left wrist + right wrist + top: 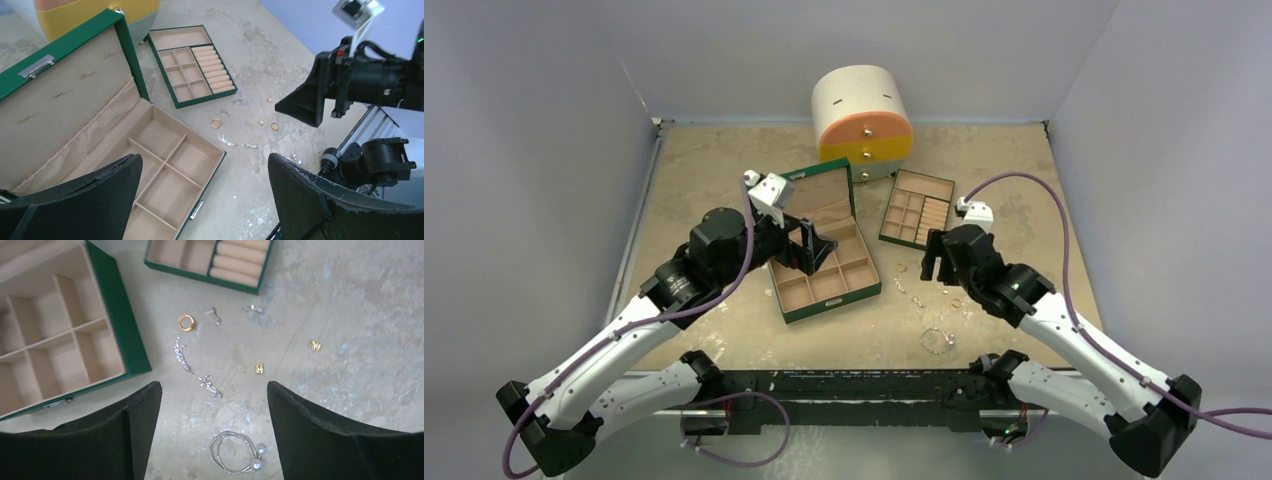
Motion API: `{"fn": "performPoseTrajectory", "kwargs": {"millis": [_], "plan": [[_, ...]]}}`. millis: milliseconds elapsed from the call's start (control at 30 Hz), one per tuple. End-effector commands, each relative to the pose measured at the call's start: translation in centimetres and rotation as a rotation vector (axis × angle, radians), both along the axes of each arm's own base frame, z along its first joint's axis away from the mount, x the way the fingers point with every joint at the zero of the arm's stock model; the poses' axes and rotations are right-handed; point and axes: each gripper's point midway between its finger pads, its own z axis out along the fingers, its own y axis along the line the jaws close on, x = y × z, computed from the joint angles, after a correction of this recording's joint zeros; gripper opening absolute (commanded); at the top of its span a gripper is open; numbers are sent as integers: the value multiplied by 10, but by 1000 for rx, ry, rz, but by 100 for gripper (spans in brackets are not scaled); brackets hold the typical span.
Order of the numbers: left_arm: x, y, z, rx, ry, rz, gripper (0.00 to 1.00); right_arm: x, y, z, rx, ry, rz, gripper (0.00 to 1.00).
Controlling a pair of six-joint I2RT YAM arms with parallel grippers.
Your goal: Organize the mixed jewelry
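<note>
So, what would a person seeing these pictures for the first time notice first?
Probably the round white chest with orange and yellow drawers at the far edge of the table, and the open green box in the middle. Then the small gold and silvery jewelry, scattered on the table right of the box, below the open right pincer.

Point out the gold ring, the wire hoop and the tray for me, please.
gold ring (186, 327), right wrist view, on its band.
wire hoop (213, 452), right wrist view, on its left arc.
tray (181, 38), left wrist view, on its bare top compartment.
</note>
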Motion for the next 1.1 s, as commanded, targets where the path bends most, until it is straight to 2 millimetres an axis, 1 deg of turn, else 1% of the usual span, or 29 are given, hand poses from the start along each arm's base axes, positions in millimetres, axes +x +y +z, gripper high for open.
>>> {"fn": "performPoseTrajectory", "kwargs": {"millis": [0,200,267,333,533,633,700,1000,1067], "plan": [[4,-1,6,-18,-20,16,97,3,-3,-26,28,41,-116,78],[5,-1,3,-8,-15,18,97,7,-14,-64,-35,80,-212,69],[5,0,3,-6,-13,19,97,10,-16,-73,-54,90,-226,67],[5,0,2,-3,-13,18,97,13,-18,-80,-72,97,-236,65],[4,0,2,-4,-12,19,97,28,-15,-91,-63,107,-216,56],[4,0,3,-6,-13,18,97,40,-20,-92,-40,107,-225,50],[4,0,4,-7,-15,18,97,47,-22,-92,-20,105,-224,48],[5,2,3,2,-16,29,97,80,-30,-78,-17,66,-250,48],[7,4,3,5,-18,44,97,88,-27,-74,-3,56,-249,47]]}}
